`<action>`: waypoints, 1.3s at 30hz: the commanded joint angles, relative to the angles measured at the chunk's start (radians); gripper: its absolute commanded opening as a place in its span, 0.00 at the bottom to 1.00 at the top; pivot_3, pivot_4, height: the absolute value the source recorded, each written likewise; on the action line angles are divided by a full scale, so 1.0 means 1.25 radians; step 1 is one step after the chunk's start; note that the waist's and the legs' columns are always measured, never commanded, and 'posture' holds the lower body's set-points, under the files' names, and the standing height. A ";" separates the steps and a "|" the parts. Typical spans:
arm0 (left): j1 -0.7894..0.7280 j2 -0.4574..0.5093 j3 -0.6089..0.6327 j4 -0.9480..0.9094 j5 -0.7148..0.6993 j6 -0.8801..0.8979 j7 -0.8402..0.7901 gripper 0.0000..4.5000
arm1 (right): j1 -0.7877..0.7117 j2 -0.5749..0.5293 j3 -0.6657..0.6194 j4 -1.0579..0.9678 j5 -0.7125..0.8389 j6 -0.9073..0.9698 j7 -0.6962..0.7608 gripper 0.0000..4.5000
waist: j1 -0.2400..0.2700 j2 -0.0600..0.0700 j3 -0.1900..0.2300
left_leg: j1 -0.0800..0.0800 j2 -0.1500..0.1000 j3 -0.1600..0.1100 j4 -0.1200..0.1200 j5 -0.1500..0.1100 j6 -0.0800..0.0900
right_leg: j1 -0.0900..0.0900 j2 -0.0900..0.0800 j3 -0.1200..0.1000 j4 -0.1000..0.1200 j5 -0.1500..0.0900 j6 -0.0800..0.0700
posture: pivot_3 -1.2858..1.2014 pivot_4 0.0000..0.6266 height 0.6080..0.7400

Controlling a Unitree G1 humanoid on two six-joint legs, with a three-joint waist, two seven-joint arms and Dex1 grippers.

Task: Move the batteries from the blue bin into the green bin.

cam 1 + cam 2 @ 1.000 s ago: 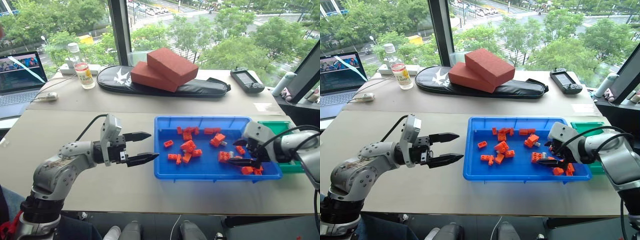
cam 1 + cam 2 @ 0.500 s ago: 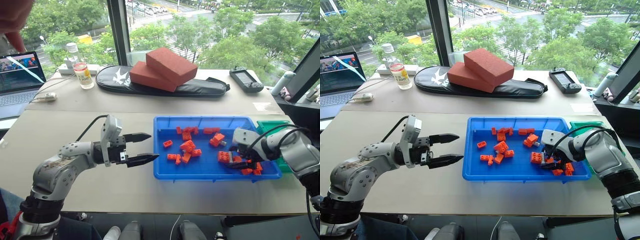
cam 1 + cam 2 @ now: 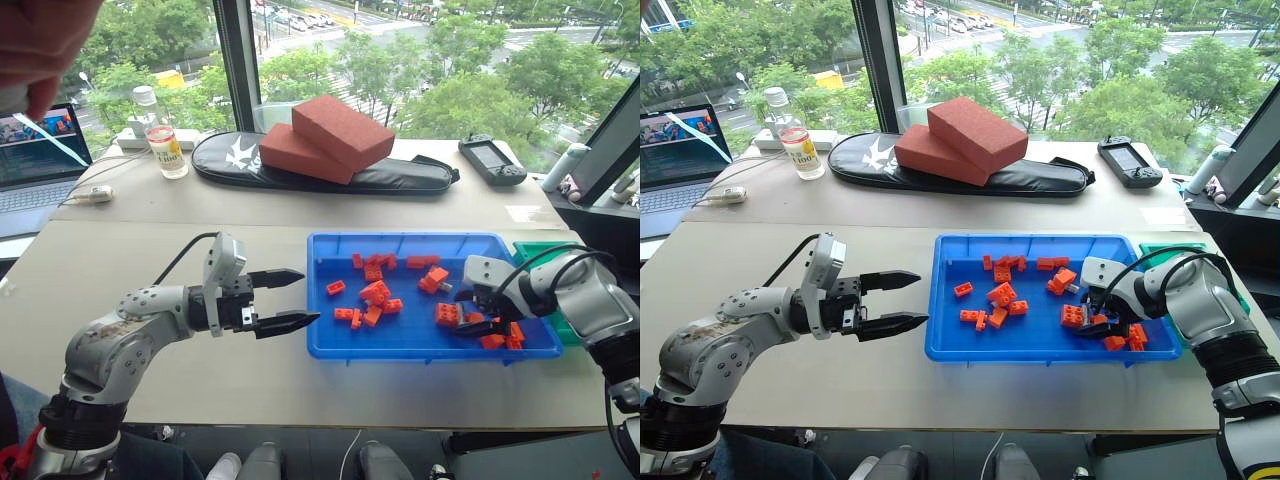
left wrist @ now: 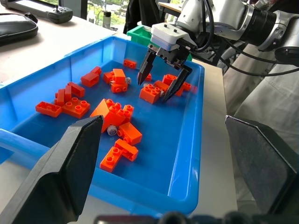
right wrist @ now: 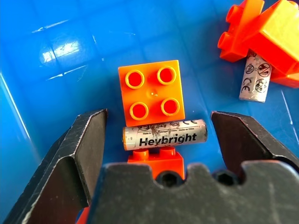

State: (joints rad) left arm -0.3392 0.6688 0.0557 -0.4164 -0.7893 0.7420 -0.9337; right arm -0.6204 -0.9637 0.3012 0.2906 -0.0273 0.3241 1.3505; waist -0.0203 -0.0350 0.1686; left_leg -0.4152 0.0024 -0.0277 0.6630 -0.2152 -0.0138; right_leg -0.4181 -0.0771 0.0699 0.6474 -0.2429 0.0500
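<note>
A silvery battery (image 5: 164, 134) lay between the right gripper's (image 4: 163, 84) parted fingers, untouched, flanked by two orange bricks (image 5: 152, 94) in the blue bin (image 3: 420, 340). A second battery (image 5: 254, 77) sat half hidden under another brick. The green bin (image 3: 545, 252) showed partly behind the arm. The left gripper (image 3: 290, 298) hovered open and empty.

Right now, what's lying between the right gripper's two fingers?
In the right wrist view, a silver battery lies crosswise between the open right gripper's fingers, wedged between two orange bricks on the blue bin's floor, neither finger touching it.
</note>
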 commanded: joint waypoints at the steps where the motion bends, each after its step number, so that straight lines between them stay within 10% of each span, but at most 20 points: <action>1: -0.002 0.004 0.009 -0.021 -0.013 -0.004 -0.002 1.00 | 0.014 -0.007 -0.039 -0.066 0.021 0.038 -0.003 0.55 | 0.000 0.000 0.000 | 0.000 0.000 0.000 0.000 0.000 0.000 | 0.000 0.000 0.000 0.000 0.000 0.000 | 0.52 0.24 1.00; 12: -0.002 0.014 0.010 -0.015 -0.004 -0.011 -0.007 1.00 | 0.138 -0.133 -0.321 -0.415 0.115 0.299 -0.108 0.55 | 0.005 0.001 0.001 | -0.001 0.000 0.000 0.000 0.000 0.000 | -0.001 0.000 0.000 0.000 0.000 0.000 | 0.52 0.24 1.00; 26: -0.009 0.009 -0.010 -0.010 0.004 -0.013 -0.012 1.00 | 0.149 -0.080 -0.454 -0.226 0.033 0.459 -0.490 0.55 | -0.002 0.002 0.000 | -0.001 -0.001 0.001 0.000 0.000 0.000 | -0.001 0.000 0.001 0.000 0.000 0.000 | 0.52 0.24 1.00; 31: -0.015 0.004 -0.007 -0.012 0.005 -0.013 -0.003 1.00 | 0.133 -0.076 -0.447 -0.229 0.049 0.446 -0.515 0.97 | 0.000 0.002 0.000 | -0.001 -0.001 0.001 0.000 0.000 0.000 | -0.001 0.000 0.001 0.000 0.000 0.000 | 0.52 0.24 1.00; 39: -0.005 0.006 -0.010 -0.014 0.009 -0.016 -0.005 1.00 | 0.033 0.023 -0.398 -0.304 0.157 0.455 -0.477 0.99 | -0.014 0.002 0.000 | -0.001 0.000 0.000 0.000 0.000 0.000 | -0.001 0.000 0.001 0.000 0.000 0.000 | 0.52 0.24 1.00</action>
State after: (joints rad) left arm -0.3395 0.6740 0.0369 -0.4163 -0.7778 0.7392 -0.9355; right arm -0.5532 -0.9589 -0.2144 -0.0418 0.1291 0.8940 0.7326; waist -0.0375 -0.0320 0.1686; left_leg -0.4164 0.0025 -0.0273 0.6628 -0.2153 -0.0137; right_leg -0.4191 -0.0768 0.0708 0.6474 -0.2429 0.0500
